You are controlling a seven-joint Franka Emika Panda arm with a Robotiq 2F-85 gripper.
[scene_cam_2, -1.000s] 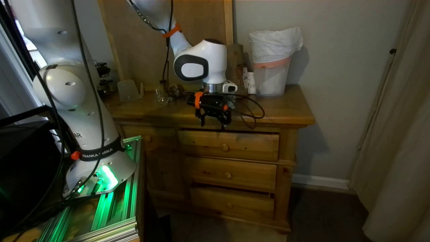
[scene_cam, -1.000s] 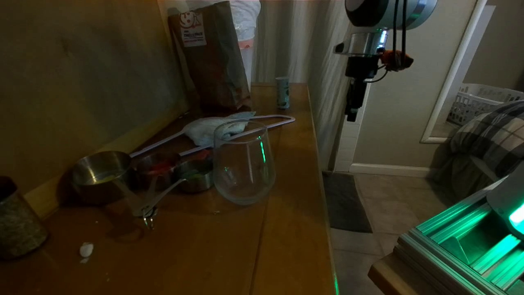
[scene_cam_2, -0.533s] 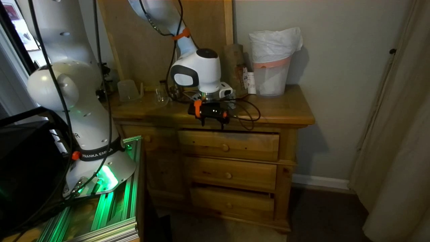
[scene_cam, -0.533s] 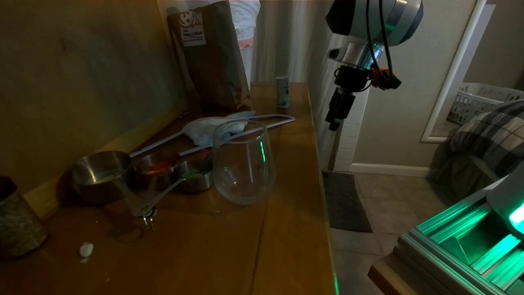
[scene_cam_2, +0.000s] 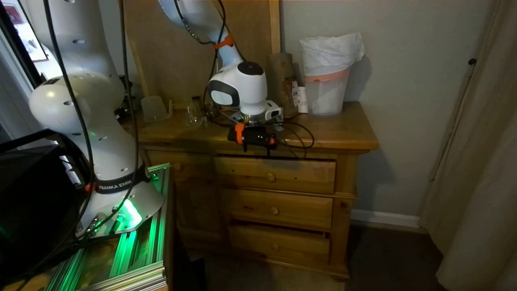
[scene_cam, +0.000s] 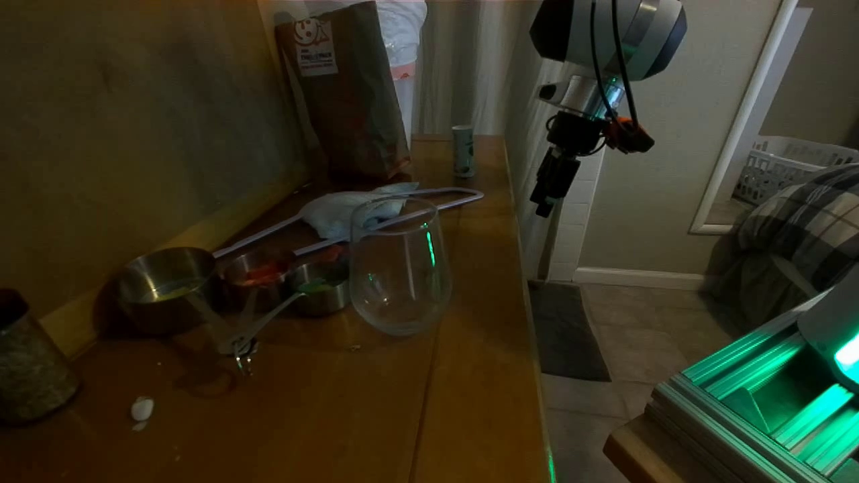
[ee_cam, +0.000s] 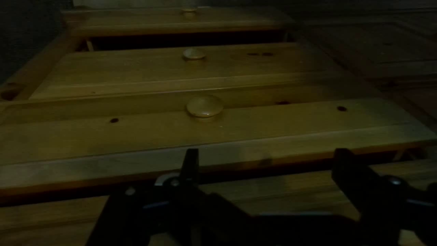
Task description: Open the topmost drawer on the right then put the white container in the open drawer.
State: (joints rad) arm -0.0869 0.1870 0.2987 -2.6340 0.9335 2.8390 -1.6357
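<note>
The gripper (scene_cam_2: 257, 150), tilted, hangs in front of the cabinet (scene_cam_2: 345, 171) near the upper edge of the top drawer (scene_cam_2: 247, 173), its fingers (ee_cam: 191, 165) spread wide apart; a dark gap runs along that edge, and the knob (ee_cam: 205, 106) is apart from the fingers. The container (scene_cam: 464, 151) stands upright on the cabinet, near the front edge, beyond the glass (scene_cam: 401, 278) in an exterior view
</note>
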